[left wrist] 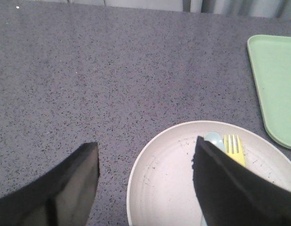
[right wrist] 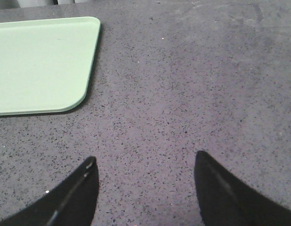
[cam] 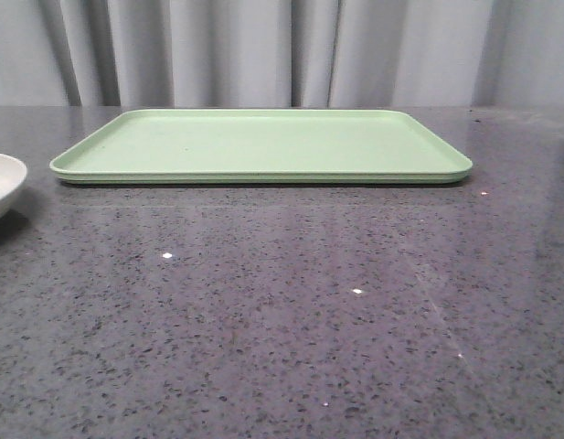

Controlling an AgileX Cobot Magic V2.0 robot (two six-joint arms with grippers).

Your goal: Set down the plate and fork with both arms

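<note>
The off-white speckled plate [left wrist: 169,179] lies on the grey table; its edge shows at the far left of the front view [cam: 3,183]. The pale-yellow fork [left wrist: 234,149] lies in the plate beside a pale blue-green spoon [left wrist: 213,140]. My left gripper [left wrist: 145,148] is open above the plate's rim, one finger over the bare table, the other over the plate, hiding the fork's handle. My right gripper [right wrist: 144,162] is open and empty over the bare table, apart from the tray. Neither gripper shows in the front view.
The flat light-green tray [cam: 263,146] lies at the middle back of the table, with nothing on it; its corners show in the left wrist view [left wrist: 277,84] and the right wrist view [right wrist: 41,66]. Grey curtains hang behind the table.
</note>
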